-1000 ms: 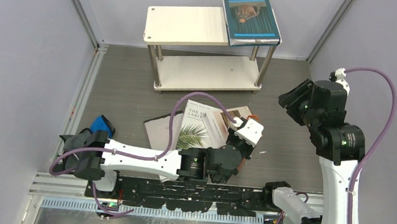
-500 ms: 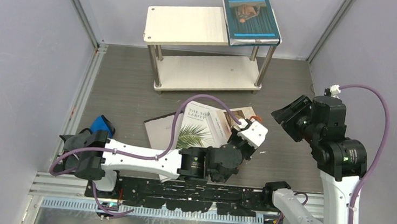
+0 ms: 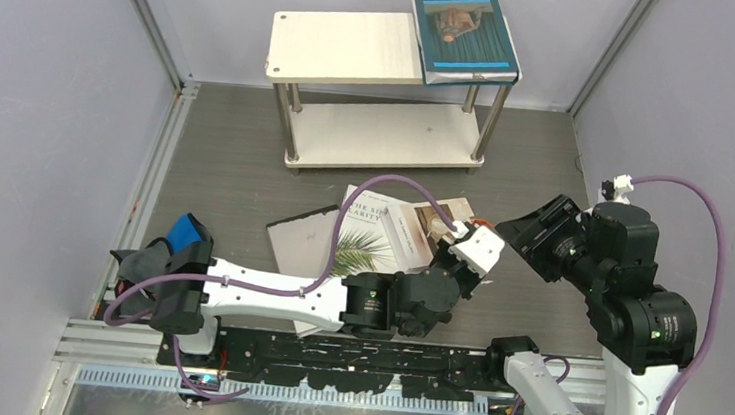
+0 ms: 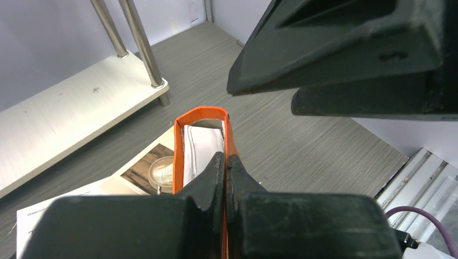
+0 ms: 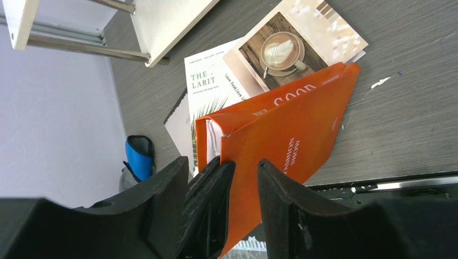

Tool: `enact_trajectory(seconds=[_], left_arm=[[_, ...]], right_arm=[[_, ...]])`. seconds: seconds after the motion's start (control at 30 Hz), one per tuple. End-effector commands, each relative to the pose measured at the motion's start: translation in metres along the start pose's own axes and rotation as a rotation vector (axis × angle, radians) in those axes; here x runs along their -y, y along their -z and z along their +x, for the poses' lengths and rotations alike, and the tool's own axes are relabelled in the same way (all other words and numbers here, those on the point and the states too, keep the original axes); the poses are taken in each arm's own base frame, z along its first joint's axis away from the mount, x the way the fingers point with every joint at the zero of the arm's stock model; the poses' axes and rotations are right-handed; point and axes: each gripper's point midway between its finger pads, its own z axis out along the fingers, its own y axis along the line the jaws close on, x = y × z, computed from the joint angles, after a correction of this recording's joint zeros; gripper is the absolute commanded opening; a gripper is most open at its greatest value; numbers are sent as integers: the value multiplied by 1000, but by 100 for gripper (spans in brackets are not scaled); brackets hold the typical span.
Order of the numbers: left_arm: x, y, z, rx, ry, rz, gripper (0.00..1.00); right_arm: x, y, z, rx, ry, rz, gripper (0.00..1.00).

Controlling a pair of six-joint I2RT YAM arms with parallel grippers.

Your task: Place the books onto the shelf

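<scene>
My left gripper (image 4: 226,162) is shut on one cover of the orange "GOOD" book (image 5: 302,129), which stands on edge and slightly open, white pages showing. My right gripper (image 5: 222,167) is open right beside it, its fingers still short of the left fingers and the pinched cover, not closed on them. Under and beside the orange book lie the beige cup book (image 3: 411,233), the white palm-leaf book (image 3: 365,242) and a grey book (image 3: 295,241). The teal portrait book (image 3: 464,32) lies on the right end of the shelf's (image 3: 347,47) top board.
A small blue object (image 3: 189,232) sits on the floor near the left arm's base. The shelf's lower board (image 4: 70,113) holds nothing. Grey walls close in on both sides, and a black rail runs along the near edge.
The right arm has come down and leftward to the orange book, its open jaws now near the held cover. The left gripper has shifted slightly right with the book.
</scene>
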Motion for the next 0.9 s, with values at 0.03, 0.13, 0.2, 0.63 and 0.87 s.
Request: enact_trajectory(seconds=[0.03, 0.13, 0.2, 0.63, 0.87], left_arm=[[7, -5, -27, 50, 80, 19, 0], [11, -6, -26, 48, 82, 28, 0], [12, -7, -26, 49, 86, 28, 0], [19, -11, -24, 51, 90, 52, 0], [26, -13, -23, 46, 101, 79, 0]], right_arm=[[-4, -3, 9, -44, 12, -34, 54], [-2, -7, 12, -53, 11, -31, 54], [2, -11, 13, -58, 15, -20, 53], [22, -25, 19, -74, 51, 57, 41], [30, -27, 17, -69, 78, 97, 32]])
